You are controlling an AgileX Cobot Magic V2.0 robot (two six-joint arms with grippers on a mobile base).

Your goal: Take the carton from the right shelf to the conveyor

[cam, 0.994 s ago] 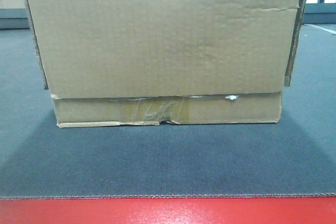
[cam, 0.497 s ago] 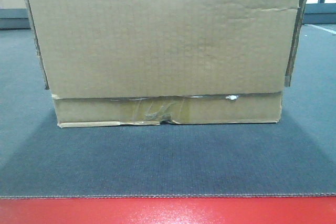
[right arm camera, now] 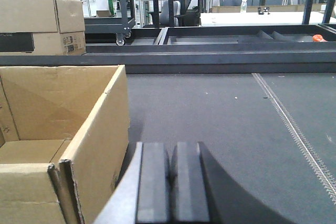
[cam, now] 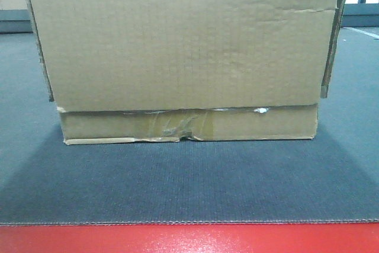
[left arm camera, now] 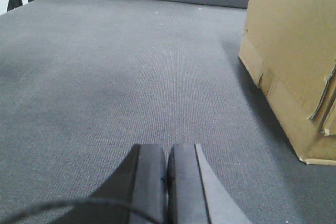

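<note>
We see the carton (cam: pixel 183 45) resting on the conveyor (cam: pixel 189 182) — open-topped. Both our pincers, left pincer (left arm camera: pixel 168 169) and right pincer (right arm camera: pixel 170 174), are pressed together, holding nothing, flanking the carton.

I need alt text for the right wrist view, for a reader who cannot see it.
The right gripper, shut and empty, sits at the bottom beside the carton, which is open at the top, on the dark grey conveyor. Behind are shelves and more boxes.

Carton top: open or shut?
Open. The right wrist view looks down past an upright flap into the carton, showing its inner walls and bottom flaps.
</note>
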